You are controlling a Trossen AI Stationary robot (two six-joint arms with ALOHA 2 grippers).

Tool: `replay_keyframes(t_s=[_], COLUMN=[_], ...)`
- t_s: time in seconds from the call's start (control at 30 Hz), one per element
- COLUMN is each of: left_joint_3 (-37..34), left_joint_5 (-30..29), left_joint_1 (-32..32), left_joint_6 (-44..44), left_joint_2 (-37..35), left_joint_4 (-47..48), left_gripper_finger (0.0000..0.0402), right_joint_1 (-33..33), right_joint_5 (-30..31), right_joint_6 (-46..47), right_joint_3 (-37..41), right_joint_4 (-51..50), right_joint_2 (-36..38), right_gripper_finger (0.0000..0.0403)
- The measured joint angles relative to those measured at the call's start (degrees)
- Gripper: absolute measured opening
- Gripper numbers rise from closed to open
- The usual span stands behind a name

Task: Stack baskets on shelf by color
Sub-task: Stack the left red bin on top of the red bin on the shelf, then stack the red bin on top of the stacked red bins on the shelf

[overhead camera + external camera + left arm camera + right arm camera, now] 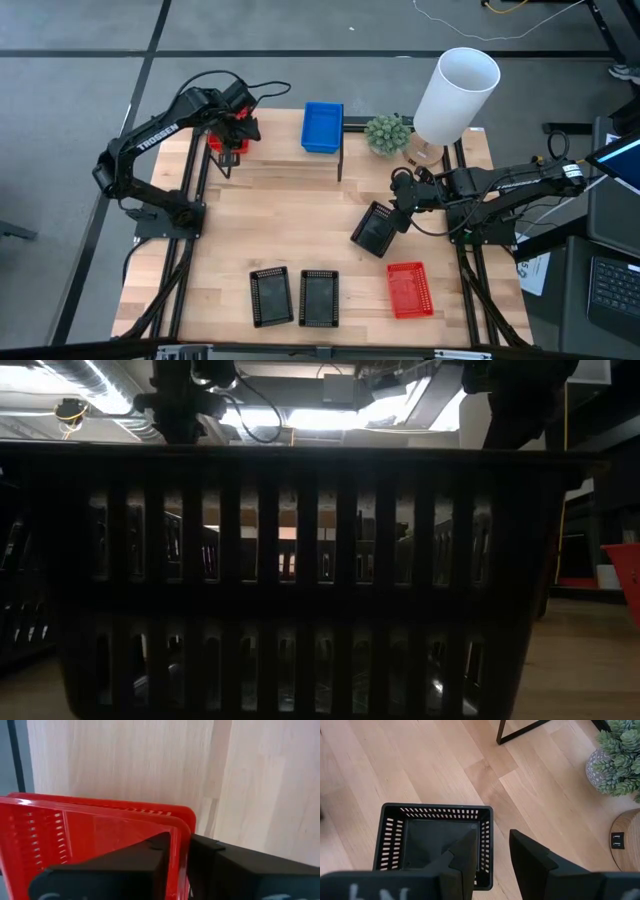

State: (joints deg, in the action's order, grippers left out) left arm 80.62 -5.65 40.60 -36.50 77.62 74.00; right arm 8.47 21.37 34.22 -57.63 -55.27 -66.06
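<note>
The shelf [290,150], a pale plank on thin black legs, carries a blue basket [322,127] and red baskets [226,146] at the left gripper [234,133], whose fingers [125,870] straddle the red rim; whether they pinch it I cannot tell. The right gripper [400,212] is part open above a black basket. Two black baskets [270,296] and a red basket [409,288] lie on the table, well apart from both. The low view shows a black basket's mesh wall [300,580] close up.
</note>
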Motion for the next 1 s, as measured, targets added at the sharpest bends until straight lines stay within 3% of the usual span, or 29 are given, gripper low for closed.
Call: replay_keyframes(t_s=[0.33,0.67,0.73,0.9,1.0], left_joint_3=[1.0,4.7,4.7,4.7,4.7], left_joint_5=[-1.2,-1.3,0.6,1.0,1.2], left_joint_1=[-0.7,-2.4,-3.0,-5.4,-6.8], left_joint_6=[0.5,9.1,12.7,19.7,21.4], left_joint_2=[-3.0,-5.4,-5.4,-5.4,-5.9], left_joint_4=[0.7,1.3,2.9,8.9,11.5], left_gripper_finger=[0.0074,0.0075,0.0075,0.0075,0.0075], right_joint_1=[0.0,0.0,0.0,1.9,5.5], right_joint_5=[0.0,-0.9,-4.4,-20.6,-24.9], right_joint_6=[0.0,0.1,-0.1,-0.2,1.5], right_joint_3=[0.0,0.0,0.0,0.0,0.0], right_joint_4=[0.0,0.0,0.0,1.1,3.6], right_joint_2=[0.0,0.0,0.0,-0.2,-0.2], right_gripper_finger=[0.0115,0.0115,0.0115,0.0115,0.0115])
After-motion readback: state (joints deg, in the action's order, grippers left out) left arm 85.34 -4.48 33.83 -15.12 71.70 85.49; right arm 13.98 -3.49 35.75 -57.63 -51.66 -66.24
